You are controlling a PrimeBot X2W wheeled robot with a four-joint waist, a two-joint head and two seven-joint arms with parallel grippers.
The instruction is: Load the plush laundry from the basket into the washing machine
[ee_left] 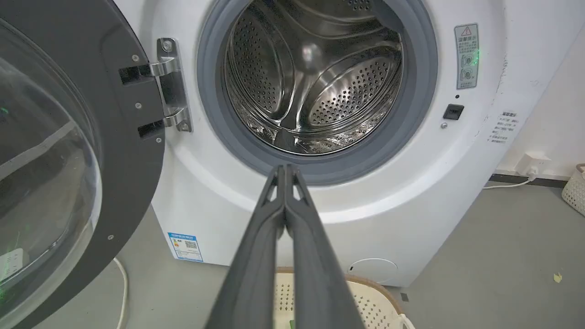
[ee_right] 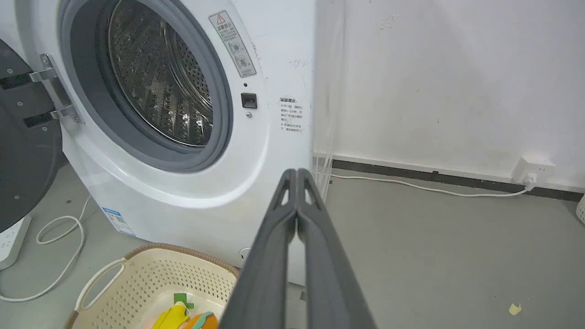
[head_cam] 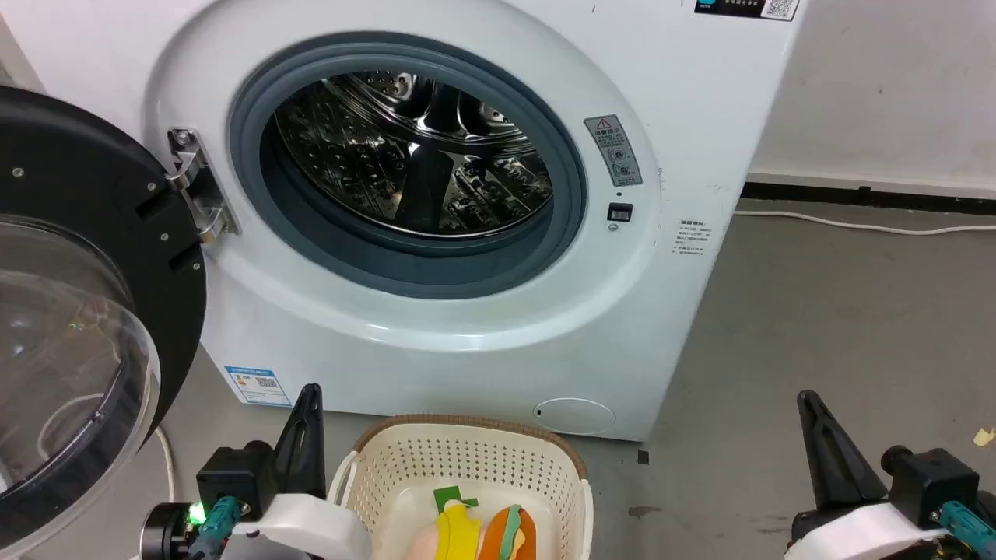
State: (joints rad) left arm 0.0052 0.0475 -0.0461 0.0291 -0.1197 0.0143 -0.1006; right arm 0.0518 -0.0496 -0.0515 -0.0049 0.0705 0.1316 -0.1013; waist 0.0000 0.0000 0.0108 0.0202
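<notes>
Head view: the washing machine (head_cam: 482, 350) takes up the upper and central frame. Its door (head_cam: 85, 311) is swung wide open at the left edge, the porthole is uncovered, and the perforated steel drum (head_cam: 420, 155) is in plain sight. The basket (head_cam: 467, 455) sits on the grey floor (head_cam: 817, 327) at bottom centre, just in front of the machine's base. The plush laundry (head_cam: 467, 537) lies inside it, two pieces side by side and touching: pinkish figure in yellow (head_cam: 455, 529) on the left, orange hamburger (head_cam: 513, 537) on the right. The left gripper (head_cam: 310, 395) stands at lower left, just beside the basket's rim. The right gripper (head_cam: 808, 400) stands at lower right, well apart from the basket.

Left wrist view: the fingers (ee_left: 256, 256) are pressed together along their length with tips meeting and grasp nothing. They point at the lower gasket.

Right wrist view: the fingers (ee_right: 269, 265) are likewise clenched on nothing. The basket lies at lower left of the frame.
</notes>
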